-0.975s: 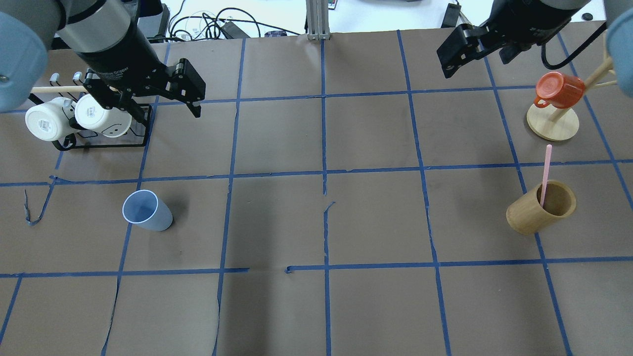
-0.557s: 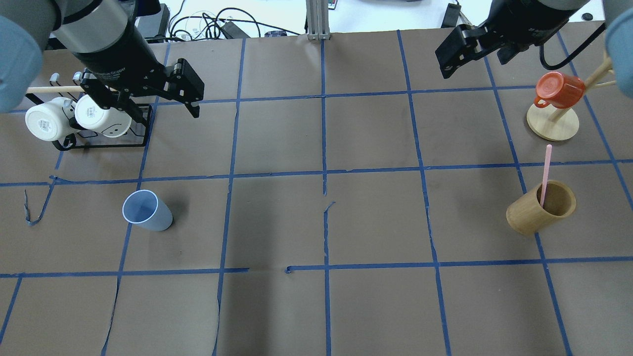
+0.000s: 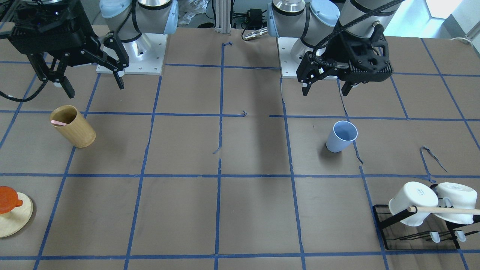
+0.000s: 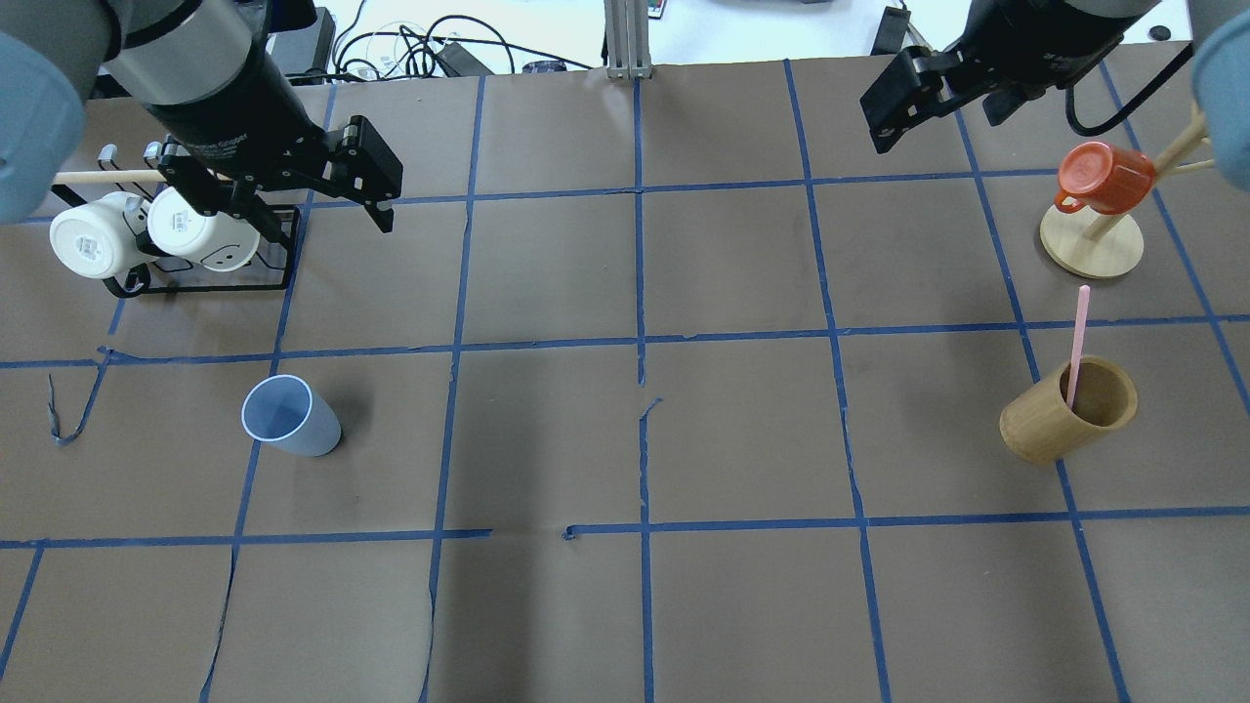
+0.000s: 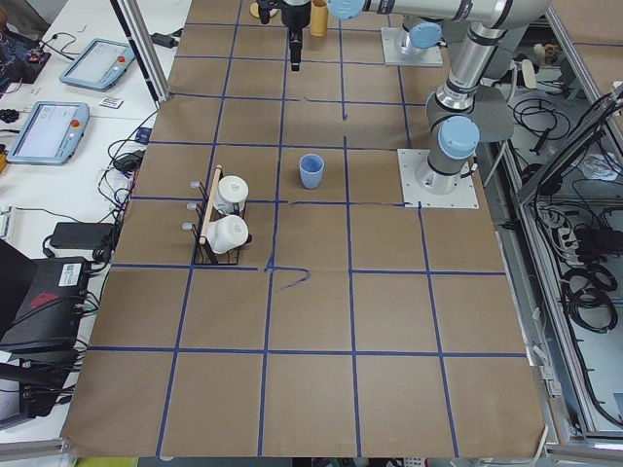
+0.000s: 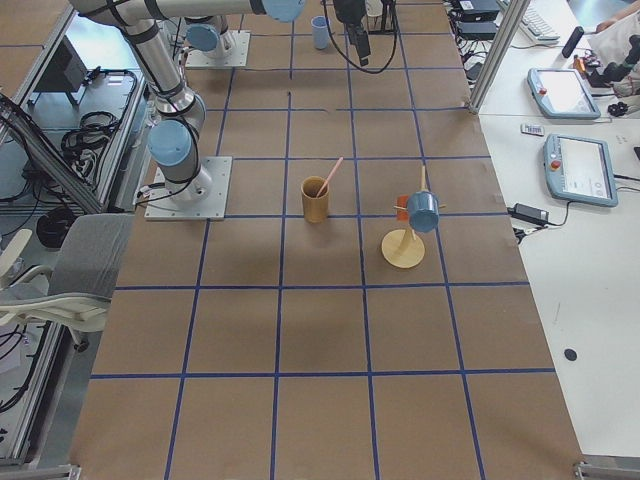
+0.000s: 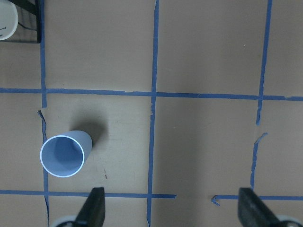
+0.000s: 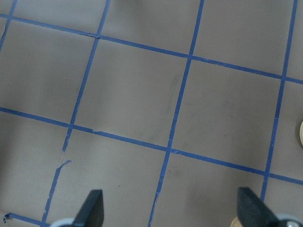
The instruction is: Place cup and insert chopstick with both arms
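Note:
The pale blue cup stands upright on the table's left half; it also shows in the front view and the left wrist view. One pink chopstick leans in a tan wooden cylinder on the right, also seen from the front. My left gripper hangs open and empty above the table, beyond the cup. My right gripper is open and empty, high over the far right, apart from the cylinder.
A black rack with two white mugs and a beige rod stands at the far left, close to my left gripper. An orange mug hangs on a wooden tree stand at the far right.
My left gripper has not moved. The cup, the chopstick and the cylinder have not moved.

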Controlling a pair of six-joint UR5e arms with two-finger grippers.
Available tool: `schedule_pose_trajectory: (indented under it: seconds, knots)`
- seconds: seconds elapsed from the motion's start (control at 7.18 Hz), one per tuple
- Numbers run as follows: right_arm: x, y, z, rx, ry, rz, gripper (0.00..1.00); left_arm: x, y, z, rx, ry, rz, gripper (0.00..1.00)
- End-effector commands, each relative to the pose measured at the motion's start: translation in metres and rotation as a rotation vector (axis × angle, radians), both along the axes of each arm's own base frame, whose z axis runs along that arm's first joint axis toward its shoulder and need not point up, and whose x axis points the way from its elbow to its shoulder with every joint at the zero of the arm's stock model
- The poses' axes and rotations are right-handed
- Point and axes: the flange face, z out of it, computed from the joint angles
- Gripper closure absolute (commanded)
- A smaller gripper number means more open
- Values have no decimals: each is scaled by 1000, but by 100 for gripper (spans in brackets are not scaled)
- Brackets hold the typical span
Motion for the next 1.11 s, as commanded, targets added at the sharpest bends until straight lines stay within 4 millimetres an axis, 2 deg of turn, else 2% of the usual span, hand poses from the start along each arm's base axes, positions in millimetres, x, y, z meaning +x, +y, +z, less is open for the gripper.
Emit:
schedule_pose_trajectory:
  seconds: [0.0, 0.42, 0.98]
  knots:
    - [0, -1, -3, 8, -2, -2, 0, 0, -1, 0, -4, 0, 1, 0]
    - [0, -2, -7, 15, -3, -2, 0, 4, -1, 3, -9, 2, 13, 0]
    - [1, 1, -3, 9, -11, -4, 0, 5, -3, -4, 8, 3, 4, 0]
